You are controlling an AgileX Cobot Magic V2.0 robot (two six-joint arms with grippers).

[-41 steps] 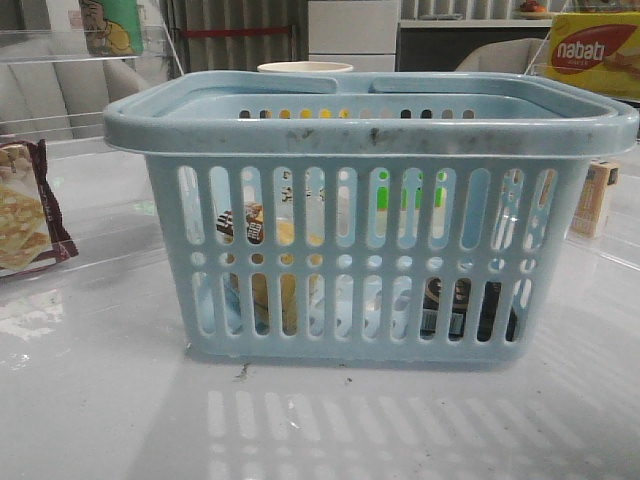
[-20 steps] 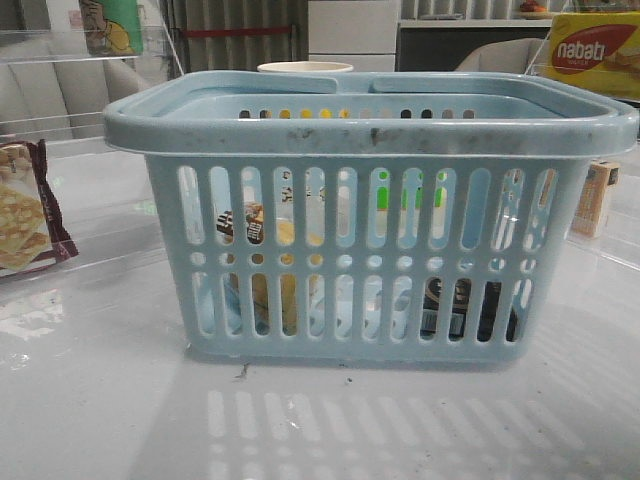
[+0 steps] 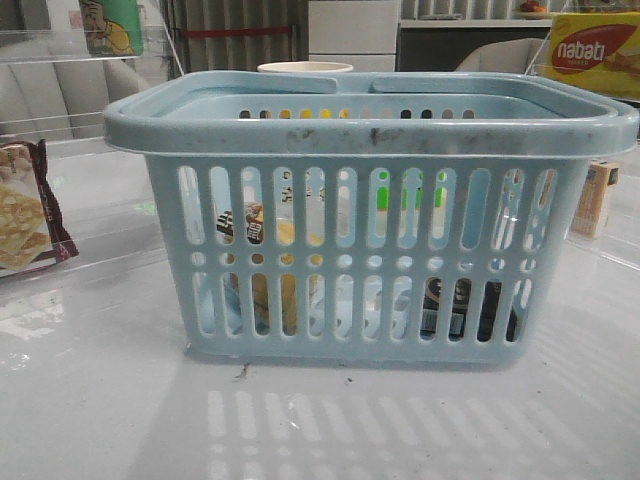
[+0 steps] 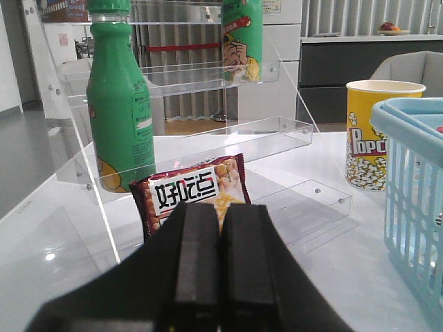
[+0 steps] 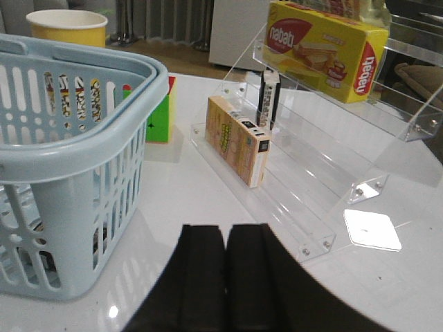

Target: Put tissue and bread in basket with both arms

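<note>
Nothing has shifted since the earlier front frames that I can make out: the basket [image 3: 370, 215] sits in the same spot on the bench [image 3: 100, 400], squarely ahead of me, its scuffed rim level.

Through the slots on my left side of the basket I see the bread [image 3: 285, 275], a golden-yellow lump with a black-and-white label near its top, standing inside against the front wall. Through the lower slots toward the right I see the tissue [image 3: 462, 305], a low dark pack resting on the basket floor. Both lie inside the basket, well apart from each other.

On the left wrist view the left gripper [image 4: 220, 266] has its jaws pressed together with nothing between them; it hangs beside the basket, whose blue wall shows at the edge of that view. Beyond it lie a maroon cracker packet [image 4: 194, 197], a green bottle [image 4: 119, 104] on a clear acrylic shelf [image 4: 208, 138], and a popcorn cup [image 4: 381, 131].

On the right wrist view the right gripper [image 5: 225, 277] likewise has its jaws closed flat on nothing, just beside the basket's corner. Past it I see a tan carton [image 5: 239, 138] on another clear rack and a yellow wafer box [image 5: 325, 45] on the upper tier.
</note>
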